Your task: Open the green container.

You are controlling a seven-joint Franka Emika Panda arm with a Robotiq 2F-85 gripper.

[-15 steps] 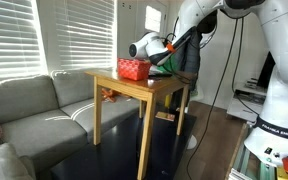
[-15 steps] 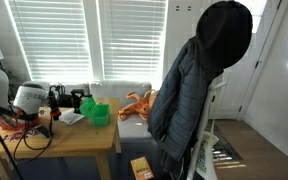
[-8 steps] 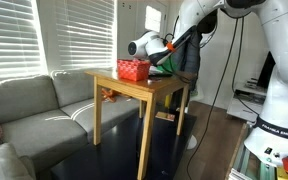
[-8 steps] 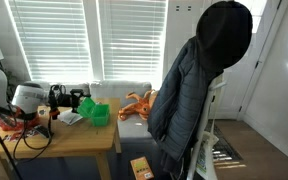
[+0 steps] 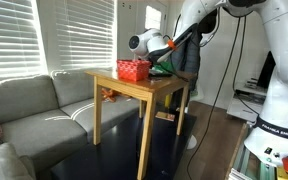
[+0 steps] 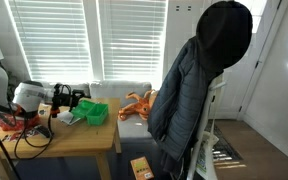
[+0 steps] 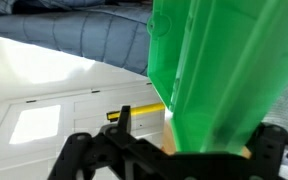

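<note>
The green container (image 6: 97, 114) stands on the wooden table (image 5: 124, 84), and its lid looks tilted up toward my gripper. In an exterior view it is a green sliver (image 5: 168, 70) behind the red mesh basket (image 5: 134, 70). In the wrist view its translucent green plastic (image 7: 224, 70) fills the right side and reaches down between my fingers. My gripper (image 7: 202, 135) comes in level at the container's upper edge, as both exterior views show (image 6: 77, 100) (image 5: 163, 58). The jaws stand wide apart, with a gap beside the left finger (image 7: 124, 118).
A dark jacket (image 6: 194, 80) hangs on a white stand beside the table. An orange toy (image 6: 137, 102) lies behind the table, on the grey sofa (image 5: 34, 110). A white object (image 6: 69, 118) and cables (image 6: 29, 135) lie on the tabletop. Window blinds are behind.
My gripper has drawn back a little from the container. The green plastic now reaches further toward the gripper, as if the lid has swung further open.
</note>
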